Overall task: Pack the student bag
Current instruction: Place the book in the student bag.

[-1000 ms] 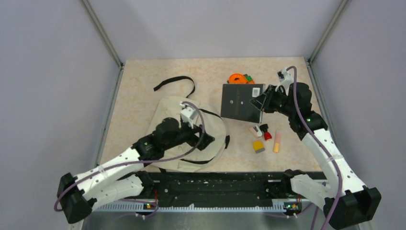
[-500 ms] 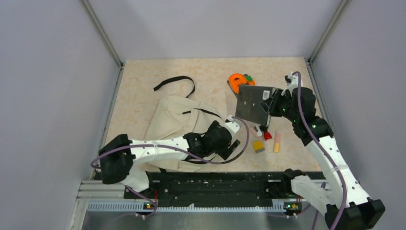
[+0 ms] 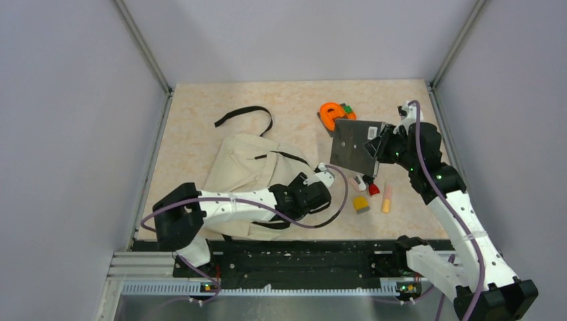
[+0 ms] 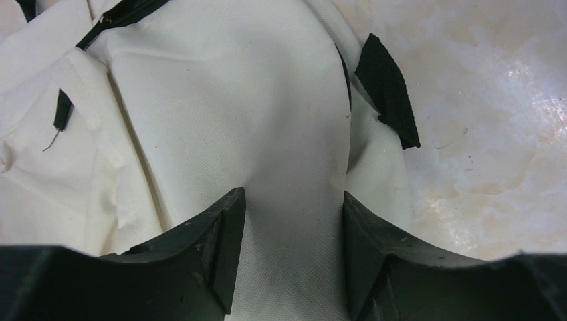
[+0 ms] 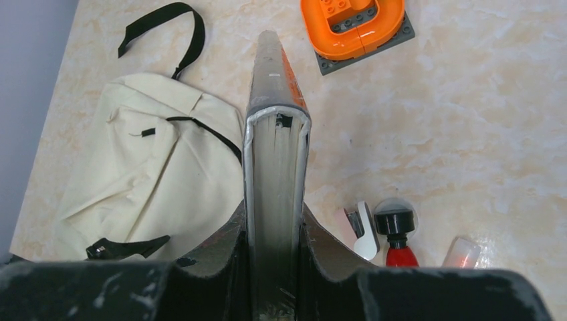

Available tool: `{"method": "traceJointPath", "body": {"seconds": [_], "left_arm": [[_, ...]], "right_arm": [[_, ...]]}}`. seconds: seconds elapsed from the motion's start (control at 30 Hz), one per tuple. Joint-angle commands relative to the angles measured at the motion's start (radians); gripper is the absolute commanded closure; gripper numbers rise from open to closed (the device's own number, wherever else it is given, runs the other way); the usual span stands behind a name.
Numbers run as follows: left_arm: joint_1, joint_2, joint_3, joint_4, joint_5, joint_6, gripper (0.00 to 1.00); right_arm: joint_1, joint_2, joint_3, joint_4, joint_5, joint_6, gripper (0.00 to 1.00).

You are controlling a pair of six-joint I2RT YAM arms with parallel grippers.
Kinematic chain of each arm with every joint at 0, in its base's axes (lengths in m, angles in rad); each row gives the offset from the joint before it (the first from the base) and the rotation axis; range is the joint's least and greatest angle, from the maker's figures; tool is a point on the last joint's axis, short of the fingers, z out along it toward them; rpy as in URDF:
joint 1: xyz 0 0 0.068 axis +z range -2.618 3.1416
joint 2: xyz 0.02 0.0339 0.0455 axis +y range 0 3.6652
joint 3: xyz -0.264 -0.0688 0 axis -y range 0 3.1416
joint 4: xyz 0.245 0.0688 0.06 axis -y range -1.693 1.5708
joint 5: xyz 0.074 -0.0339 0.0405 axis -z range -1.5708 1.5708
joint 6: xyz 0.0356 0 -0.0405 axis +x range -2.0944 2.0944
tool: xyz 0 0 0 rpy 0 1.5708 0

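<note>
The student bag (image 3: 244,167) is a beige fabric backpack with black zippers, lying flat at the table's left centre. My left gripper (image 3: 315,200) is at its near right corner. In the left wrist view the jaws (image 4: 291,214) stand open and straddle a raised fold of the bag's fabric (image 4: 234,114). My right gripper (image 3: 381,148) is shut on a black book (image 3: 356,146) and holds it tilted above the table. In the right wrist view the book (image 5: 275,154) stands edge-on between the fingers (image 5: 275,234), with the bag (image 5: 147,180) to its left.
An orange toy on a grey plate (image 3: 332,112) lies behind the book. A white clip (image 3: 360,180), red bottle (image 3: 374,189), yellow block (image 3: 361,203) and peach tube (image 3: 386,198) lie below the book. A black strap (image 3: 244,115) loops behind the bag.
My left gripper turned and came down at the bag's near right corner. My right gripper shifted the book right.
</note>
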Motion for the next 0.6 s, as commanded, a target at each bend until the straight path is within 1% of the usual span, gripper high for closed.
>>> {"method": "traceJointPath", "body": {"seconds": [0.0,0.2,0.27,0.3,0.4,0.43,0.47,0.57], "left_arm": [[-0.002,-0.084,0.039,-0.026,-0.069,-0.021,0.42],[0.001,-0.127,0.038,-0.042,-0.097,-0.028,0.41],[0.006,-0.129,0.032,-0.046,-0.102,-0.030,0.44],[0.007,-0.128,0.030,-0.049,-0.109,-0.031,0.48],[0.010,-0.112,0.041,-0.092,-0.162,-0.061,0.78],[0.011,-0.114,0.045,-0.111,-0.194,-0.079,0.91],[0.011,-0.124,0.048,-0.126,-0.230,-0.106,1.00],[0.011,-0.220,0.027,-0.123,-0.322,-0.147,1.00]], "right_arm": [[-0.004,-0.034,0.059,0.125,-0.013,0.001,1.00],[-0.003,-0.038,0.056,0.112,-0.003,-0.005,1.00],[-0.004,-0.041,0.055,0.108,-0.002,-0.006,1.00],[-0.004,-0.043,0.054,0.107,-0.003,-0.005,1.00],[-0.005,-0.050,0.055,0.099,-0.011,0.001,1.00],[-0.005,-0.054,0.056,0.095,-0.012,0.007,1.00],[-0.005,-0.062,0.054,0.088,-0.014,0.015,1.00],[-0.003,-0.087,0.039,0.066,-0.012,0.078,1.00]]}}
